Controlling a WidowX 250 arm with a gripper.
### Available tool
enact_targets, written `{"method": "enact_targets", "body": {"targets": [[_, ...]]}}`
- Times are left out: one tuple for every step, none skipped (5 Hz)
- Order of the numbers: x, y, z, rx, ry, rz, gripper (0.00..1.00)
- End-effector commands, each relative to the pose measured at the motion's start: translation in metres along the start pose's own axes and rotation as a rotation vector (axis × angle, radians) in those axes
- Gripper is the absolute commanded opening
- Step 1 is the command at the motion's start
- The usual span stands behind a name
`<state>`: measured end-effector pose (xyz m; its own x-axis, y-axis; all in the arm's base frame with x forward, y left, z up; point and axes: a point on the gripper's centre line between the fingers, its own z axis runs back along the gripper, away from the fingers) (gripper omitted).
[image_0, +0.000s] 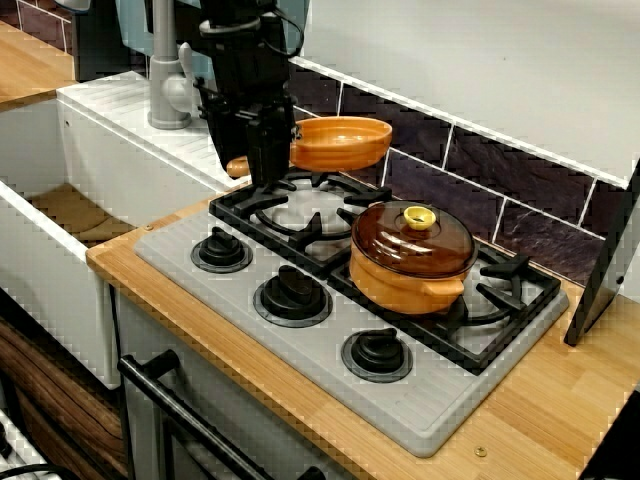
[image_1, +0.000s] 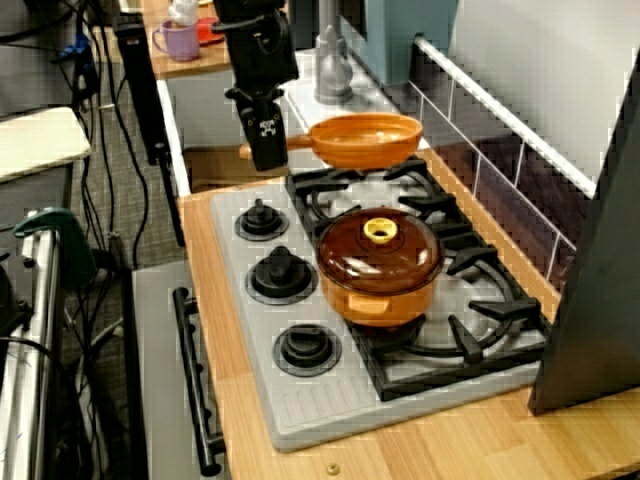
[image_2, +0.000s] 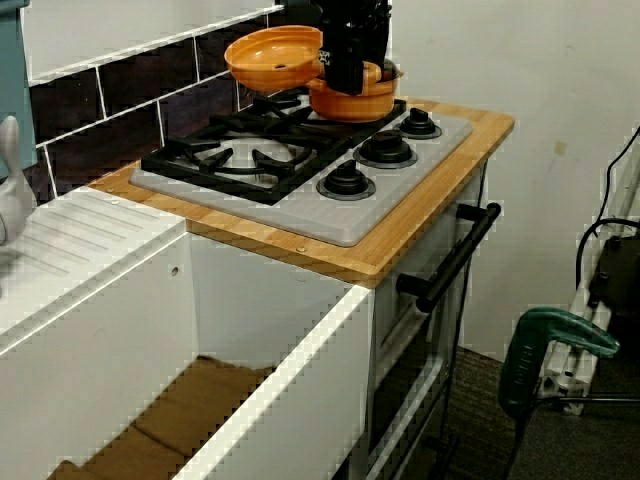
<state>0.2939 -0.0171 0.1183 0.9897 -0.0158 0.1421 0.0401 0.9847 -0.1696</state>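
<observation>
My black gripper (image_0: 268, 172) hangs over the back left burner of a toy stove (image_0: 330, 385), shut on the wooden handle (image_0: 238, 167) of a shallow orange pan (image_0: 342, 143). The pan is held level in the air above the black grate (image_0: 300, 205), close to the tiled wall. Looking along the counter, the gripper (image_1: 267, 152) holds the pan (image_1: 365, 140) by its left end. From the sink side, the gripper (image_2: 347, 75) partly hides an orange pot (image_2: 355, 103) behind it, and the pan (image_2: 275, 58) floats above the grate.
The orange pot with its brown glass lid (image_0: 411, 255) sits on the right burner. Three black knobs (image_0: 292, 293) line the stove's front. A white sink (image_0: 40, 230) and grey faucet (image_0: 168, 85) lie left. A dark panel (image_0: 605, 270) leans at the right.
</observation>
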Motion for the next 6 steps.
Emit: {"method": "enact_targets", "body": {"targets": [[0.005, 0.000, 0.025, -0.027, -0.075, -0.031, 0.00], [0.005, 0.009, 0.026, -0.121, -0.041, -0.052, 0.00], [0.004, 0.012, 0.024, -0.221, 0.004, -0.131, 0.00], [0.003, 0.016, 0.026, -0.280, 0.021, -0.160, 0.00], [0.002, 0.019, 0.028, -0.323, 0.032, -0.179, 0.00], [0.001, 0.019, 0.028, -0.339, 0.038, -0.184, 0.00]]}}
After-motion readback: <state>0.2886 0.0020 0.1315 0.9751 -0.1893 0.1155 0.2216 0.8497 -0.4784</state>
